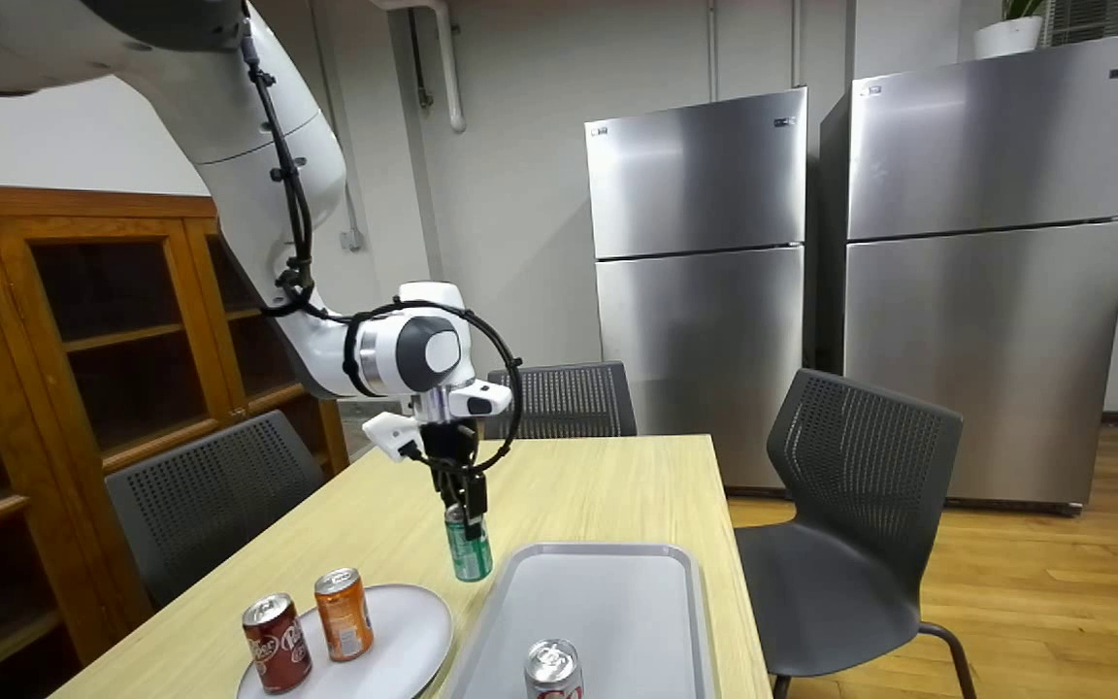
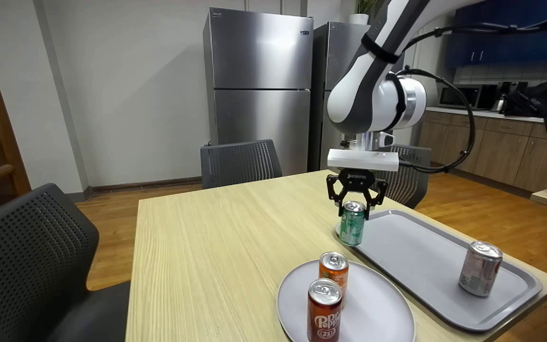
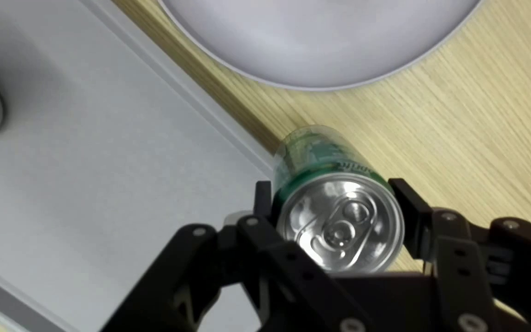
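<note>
My gripper (image 2: 354,213) is shut on a green soda can (image 2: 352,230), with one finger on each side near its top. The can (image 3: 339,226) is upright, its silver lid and pull tab facing the wrist camera. In an exterior view the can (image 1: 471,558) appears beside the grey tray (image 1: 608,602), close to its edge. Its base is clear of the table. An orange can (image 1: 344,616) and a dark red Dr Pepper can (image 2: 325,316) stand on a pale round plate (image 2: 382,308) nearby. On the tray stands a silver can (image 2: 480,270).
The wooden table (image 2: 216,247) carries the tray and plate, which lie close together. Dark chairs (image 1: 850,544) surround the table. Two steel refrigerators (image 1: 700,291) stand behind it, and a wooden cabinet (image 1: 113,340) is at one side.
</note>
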{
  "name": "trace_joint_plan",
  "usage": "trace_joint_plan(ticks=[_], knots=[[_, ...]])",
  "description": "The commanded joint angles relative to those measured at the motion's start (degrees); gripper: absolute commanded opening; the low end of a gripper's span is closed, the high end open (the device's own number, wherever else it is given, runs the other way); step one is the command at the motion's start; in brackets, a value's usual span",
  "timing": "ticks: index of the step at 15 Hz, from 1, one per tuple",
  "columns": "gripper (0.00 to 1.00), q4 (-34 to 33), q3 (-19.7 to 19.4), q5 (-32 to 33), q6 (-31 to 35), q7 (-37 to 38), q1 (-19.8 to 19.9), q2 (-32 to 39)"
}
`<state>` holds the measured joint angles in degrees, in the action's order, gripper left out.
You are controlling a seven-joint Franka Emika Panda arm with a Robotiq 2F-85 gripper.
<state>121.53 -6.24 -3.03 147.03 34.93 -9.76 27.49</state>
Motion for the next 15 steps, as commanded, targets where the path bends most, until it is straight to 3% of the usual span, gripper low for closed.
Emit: trace_joint_plan(ticks=[1, 15], knots=[[0.38, -3.5, -0.8, -0.4, -3.0, 0.3, 1.5, 0.9], [0.38, -13.6, -3.1, -1.7, -4.9, 1.0, 5.9, 10.4]])
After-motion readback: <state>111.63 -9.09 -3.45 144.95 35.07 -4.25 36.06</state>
